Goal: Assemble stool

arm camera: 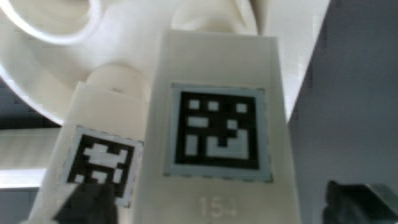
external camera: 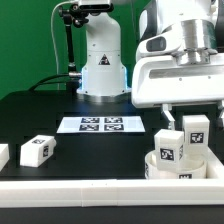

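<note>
The white round seat disc (external camera: 156, 167) lies at the front of the exterior view's right. Two white tagged legs stand upright in it: one nearer (external camera: 167, 147), one behind (external camera: 195, 130). My gripper (external camera: 195, 117) hangs over the rear leg. In the wrist view that leg (arm camera: 222, 110) stands between my dark fingertips (arm camera: 80, 205), with a gap on each side; the gripper (arm camera: 222, 207) is open. The other leg (arm camera: 103, 155) and the seat (arm camera: 54, 70) show beside it. A loose leg (external camera: 38, 150) lies on the table at the exterior view's left.
Another white piece (external camera: 3, 155) is cut off at the exterior view's left edge. The marker board (external camera: 100, 125) lies mid-table before the robot base (external camera: 102, 65). A long white rail (external camera: 70, 190) runs along the front edge.
</note>
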Motion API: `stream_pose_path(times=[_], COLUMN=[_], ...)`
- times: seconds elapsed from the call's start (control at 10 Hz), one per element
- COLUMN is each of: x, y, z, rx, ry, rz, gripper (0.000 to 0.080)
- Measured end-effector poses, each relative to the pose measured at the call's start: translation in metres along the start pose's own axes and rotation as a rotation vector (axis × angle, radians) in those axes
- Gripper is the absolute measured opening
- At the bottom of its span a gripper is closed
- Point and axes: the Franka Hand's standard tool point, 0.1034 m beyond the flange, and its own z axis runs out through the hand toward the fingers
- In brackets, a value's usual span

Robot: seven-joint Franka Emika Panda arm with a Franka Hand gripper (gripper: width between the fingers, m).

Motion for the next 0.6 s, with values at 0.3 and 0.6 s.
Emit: stream_pose_path(times=[0.3, 0.6], x=[0.008, 0.021], y=[0.003, 0.006], z=[-0.012, -0.030], rx=[0.003, 0.005], ry=[0.007, -0.012], rz=[-0.016, -0.022], gripper=[0.0648, 0.0649])
